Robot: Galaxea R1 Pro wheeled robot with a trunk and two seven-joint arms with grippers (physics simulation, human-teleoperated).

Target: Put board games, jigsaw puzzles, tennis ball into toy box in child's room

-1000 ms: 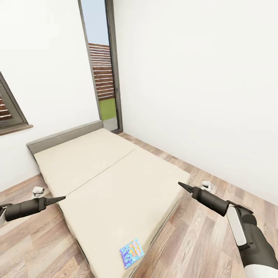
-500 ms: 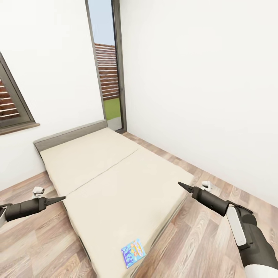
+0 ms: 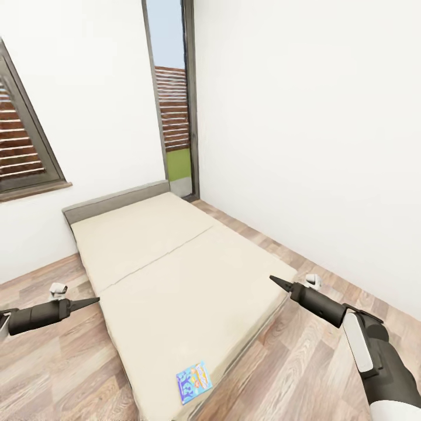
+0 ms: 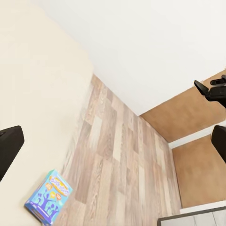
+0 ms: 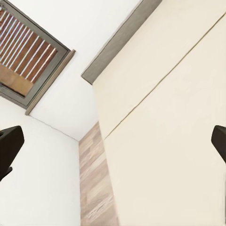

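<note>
A small blue board game (image 3: 193,381) lies flat near the front corner of the bed (image 3: 175,275), a low beige mattress on a grey frame. It also shows in the left wrist view as a board game (image 4: 48,197) at the mattress (image 4: 33,94) edge. My left gripper (image 3: 93,302) hovers over the floor by the bed's left side, open and empty. Over the bed's right edge hangs my right gripper (image 3: 273,280), open too, with the mattress (image 5: 179,117) between its spread fingers. The toy box, table, jigsaw puzzles and tennis ball are out of view.
Wood-plank floor surrounds the bed. The small white object (image 3: 58,289) at the left and the other at the right are parts of my own arms. A tall dark-framed window (image 3: 175,105) stands behind the headboard, a slatted window (image 3: 26,146) at left, a white wall on the right.
The whole view has shifted: bed and windows sit further right in the picture, so the camera has moved. Both arms keep the same pose and the board game rests where it was.
</note>
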